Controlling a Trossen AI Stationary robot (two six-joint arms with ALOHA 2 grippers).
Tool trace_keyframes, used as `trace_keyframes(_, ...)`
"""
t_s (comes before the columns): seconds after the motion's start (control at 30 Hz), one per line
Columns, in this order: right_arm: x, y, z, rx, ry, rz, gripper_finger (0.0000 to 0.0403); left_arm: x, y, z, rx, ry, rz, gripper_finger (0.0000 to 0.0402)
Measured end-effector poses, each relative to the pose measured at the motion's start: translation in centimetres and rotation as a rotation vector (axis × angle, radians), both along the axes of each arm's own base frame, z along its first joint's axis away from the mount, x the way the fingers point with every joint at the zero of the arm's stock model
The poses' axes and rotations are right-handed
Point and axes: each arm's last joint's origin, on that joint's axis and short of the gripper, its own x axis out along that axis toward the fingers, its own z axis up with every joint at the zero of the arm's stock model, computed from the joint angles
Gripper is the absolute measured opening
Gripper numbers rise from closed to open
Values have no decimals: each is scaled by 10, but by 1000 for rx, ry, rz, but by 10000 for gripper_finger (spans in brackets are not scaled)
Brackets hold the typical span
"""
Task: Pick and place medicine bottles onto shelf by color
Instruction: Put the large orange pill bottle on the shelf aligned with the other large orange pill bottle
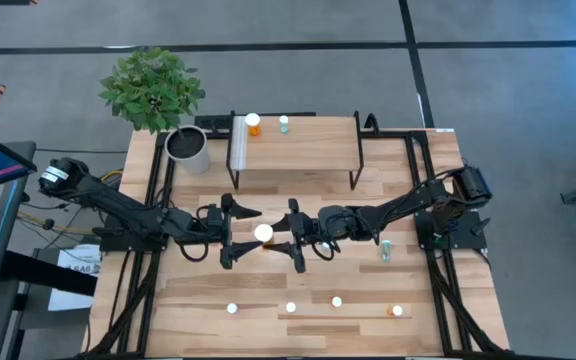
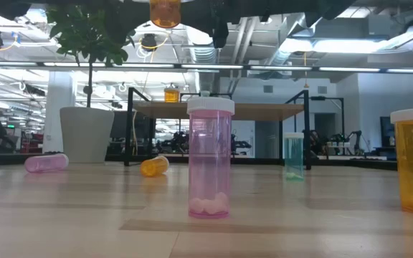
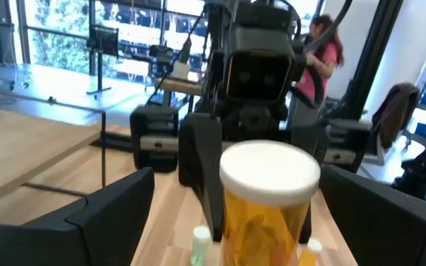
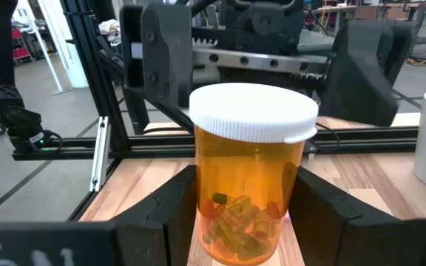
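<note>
Medicine bottles are the job, and the one in play is a large orange bottle [image 4: 248, 174] with a white cap, held up off the table between the two arms at mid-table. The right gripper [image 1: 296, 238] clamps its body, a finger pressing each side in the right wrist view. The left gripper [image 1: 230, 232] faces it with fingers spread wide, standing clear of the bottle on both sides, so the left hand is released and carries nothing.

Judged from this, the whole weight hangs on the right grip alone. The wall is smooth and round, so a light squeeze could let it slide down or twist between the fingers. The left fingers [image 3: 106, 214] stand just beside the bottle; if the right arm moves away at an angle, cap or body could clip them and knock the bottle loose.

Beyond both grippers stands the shelf [image 1: 298, 145], with a large orange bottle [image 1: 254, 123] and a pale teal bottle [image 1: 284, 123] on its far edge. A careless placement beside the orange one could topple either.
</note>
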Motion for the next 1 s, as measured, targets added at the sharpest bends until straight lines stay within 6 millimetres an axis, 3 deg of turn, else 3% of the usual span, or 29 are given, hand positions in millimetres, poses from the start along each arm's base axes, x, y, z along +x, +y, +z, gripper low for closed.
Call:
trace_keyframes(0.57,0,0,-1,0,6,0,202,25,-10,2,67,55,-30,373)
trace_keyframes(1.0,0,0,-2,-3,22,0,204,26,-11,7,70,51,-26,373)
